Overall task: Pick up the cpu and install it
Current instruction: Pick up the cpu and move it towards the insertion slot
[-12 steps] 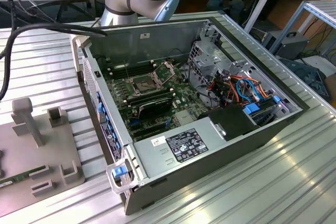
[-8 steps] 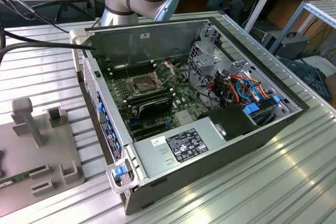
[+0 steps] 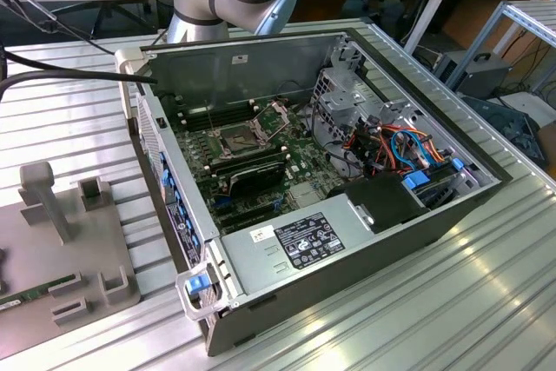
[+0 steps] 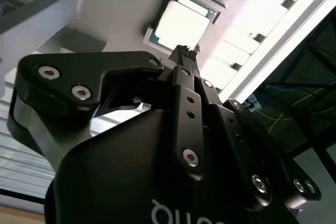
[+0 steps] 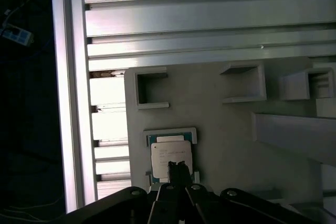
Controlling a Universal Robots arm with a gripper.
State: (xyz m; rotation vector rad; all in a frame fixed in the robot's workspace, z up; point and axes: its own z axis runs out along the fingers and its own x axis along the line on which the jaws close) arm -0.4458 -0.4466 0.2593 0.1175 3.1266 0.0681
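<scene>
In both wrist views the gripper (image 4: 185, 52) (image 5: 178, 165), fingers pinched together on nothing, hangs right over the cpu (image 4: 181, 22) (image 5: 169, 153). The chip lies flat in a framed nest just beyond the fingertips. The nest sits on a grey fixture plate (image 5: 226, 129) on the ribbed aluminium table (image 5: 210, 14); in the exterior view an open computer case (image 3: 347, 215) stands on that table.
</scene>
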